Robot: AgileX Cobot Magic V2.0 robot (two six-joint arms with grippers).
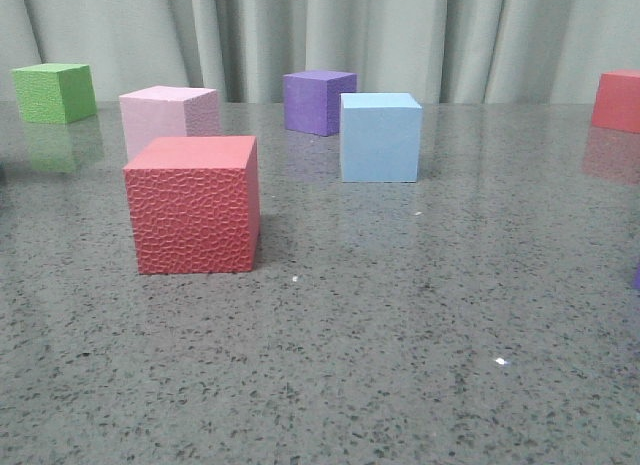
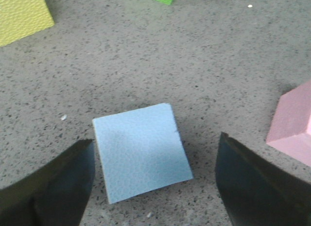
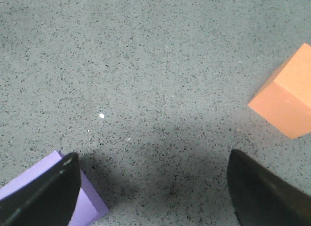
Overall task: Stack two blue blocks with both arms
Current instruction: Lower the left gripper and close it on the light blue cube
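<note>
One light blue block (image 1: 380, 137) stands on the grey table in the front view, right of centre, in front of a darker purple cube (image 1: 318, 101). No gripper shows in the front view. In the left wrist view my left gripper (image 2: 155, 141) is open above a light blue block (image 2: 141, 150), which lies flat on the table between the two dark fingers (image 2: 53, 187), nearer to one of them and touching neither. My right gripper (image 3: 153, 155) is open and empty over bare table.
A textured red cube (image 1: 192, 205), a pink cube (image 1: 168, 115), a green cube (image 1: 54, 92) and another red cube (image 1: 617, 100) stand on the table. A yellow cube (image 2: 22, 17) and a pink cube (image 2: 294, 126) lie near the left gripper. A lilac cube (image 3: 90, 206) and an orange cube (image 3: 286, 97) lie by the right gripper.
</note>
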